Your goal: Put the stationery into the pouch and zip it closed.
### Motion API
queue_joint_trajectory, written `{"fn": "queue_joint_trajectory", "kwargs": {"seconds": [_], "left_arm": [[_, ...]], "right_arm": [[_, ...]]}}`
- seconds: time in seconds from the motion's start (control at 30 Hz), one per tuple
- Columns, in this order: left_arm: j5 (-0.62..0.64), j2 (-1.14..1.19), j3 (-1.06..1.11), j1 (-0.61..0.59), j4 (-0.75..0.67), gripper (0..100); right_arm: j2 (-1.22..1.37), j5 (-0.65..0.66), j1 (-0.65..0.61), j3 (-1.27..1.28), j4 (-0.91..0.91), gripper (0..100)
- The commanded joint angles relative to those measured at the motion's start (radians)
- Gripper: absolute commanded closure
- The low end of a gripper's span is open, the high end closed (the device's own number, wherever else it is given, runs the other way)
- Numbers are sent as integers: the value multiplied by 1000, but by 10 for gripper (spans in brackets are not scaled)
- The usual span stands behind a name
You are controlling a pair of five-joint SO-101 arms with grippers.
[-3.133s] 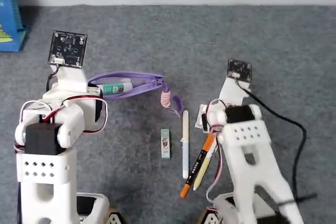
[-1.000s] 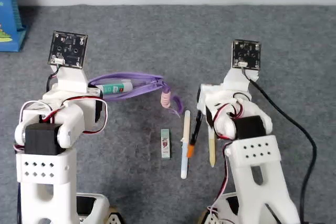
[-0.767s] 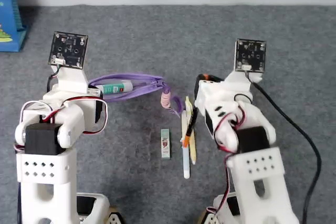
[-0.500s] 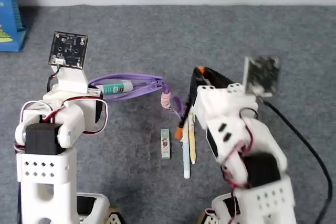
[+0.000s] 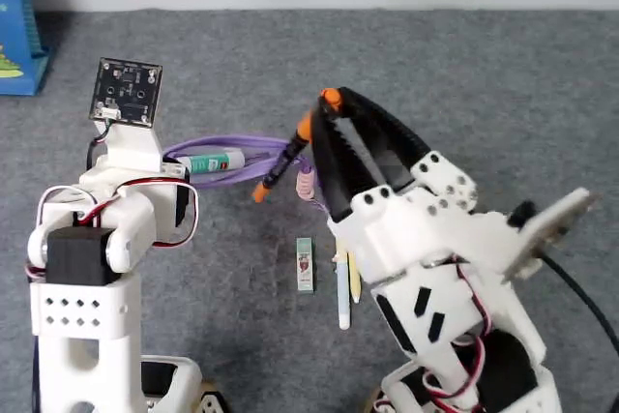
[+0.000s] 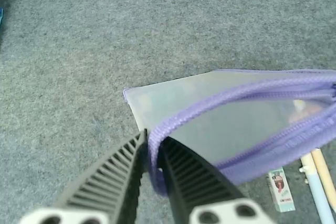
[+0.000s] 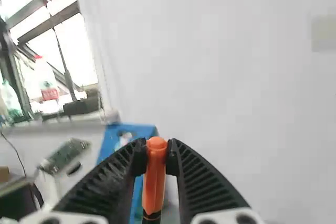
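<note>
Swinging the black felt marker with orange ends (image 5: 282, 161) up off the grey carpet (image 5: 484, 94) toward the translucent purple-zippered pouch (image 5: 253, 142), clamping its cap firmly in the right gripper (image 5: 329, 102); pinching the pouch's zipper edge in the closed left gripper (image 6: 148, 141), propping the mouth open; hanging the lower tip near that mouth; probably needing a lower, flatter approach along the opening before releasing; leaving the white pen (image 5: 341, 289), yellow pencil (image 5: 354, 280) and small green eraser (image 5: 305, 265) lying beside.

pouch (image 6: 226, 116) cut off at edge, white pen (image 5: 342, 305) partly under right arm (image 5: 430, 239)
</note>
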Motion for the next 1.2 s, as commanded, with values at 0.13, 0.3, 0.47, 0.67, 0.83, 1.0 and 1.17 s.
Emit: {"fn": "queue_joint_trajectory", "kwargs": {"seconds": [0.13, 0.3, 0.47, 0.67, 0.83, 1.0, 1.17], "left_arm": [[9, 15, 13, 5, 6, 988], [9, 15, 13, 5, 6, 988], [9, 15, 13, 5, 6, 988], [9, 15, 13, 5, 6, 988], [9, 15, 13, 5, 6, 988], [9, 15, 13, 5, 6, 988], [9, 15, 13, 5, 6, 988]], "right_arm": [[170, 9, -19, -61, -200, 991], [265, 9, -19, -61, -242, 991], [328, 46, -19, 8, -314, 991], [344, 276, -47, 212, -556, 977], [294, 267, -73, 226, -420, 805], [231, 253, -64, 181, -223, 779], [220, 143, 51, 32, 200, 872]]}}
